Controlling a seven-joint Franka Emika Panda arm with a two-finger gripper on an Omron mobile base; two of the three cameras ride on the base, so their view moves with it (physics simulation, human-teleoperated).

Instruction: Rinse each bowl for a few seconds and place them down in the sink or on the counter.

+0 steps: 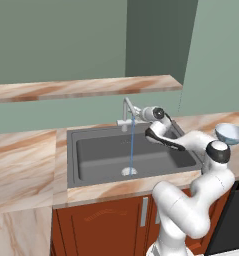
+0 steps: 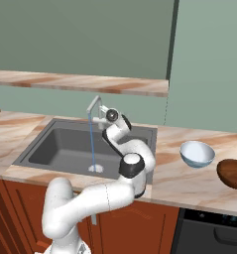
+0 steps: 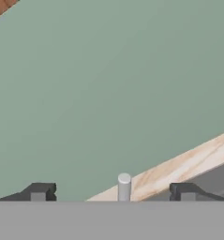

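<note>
A pale blue-grey bowl (image 1: 230, 133) (image 2: 197, 153) stands upright on the counter (image 1: 21, 160) (image 2: 189, 184) right of the sink (image 1: 101, 150) (image 2: 60, 144). A thin stream of water (image 1: 132, 145) (image 2: 91, 144) falls from the silver faucet (image 1: 127, 107) (image 2: 93, 105) onto the drain. My gripper (image 1: 140, 113) (image 2: 102, 110) (image 3: 112, 192) is up at the faucet's base behind the basin. It is open, its fingertips (image 3: 38, 192) set wide apart, and a small silver pin (image 3: 124, 186) rises in the gap, touching neither.
A dark brown, bowl-like rounded thing (image 2: 232, 172) lies on the counter right of the blue bowl. A marble shelf plank (image 1: 81, 89) (image 2: 80, 83) runs along the green wall above the sink. A dark appliance front (image 1: 231, 220) (image 2: 214, 233) sits low on the right.
</note>
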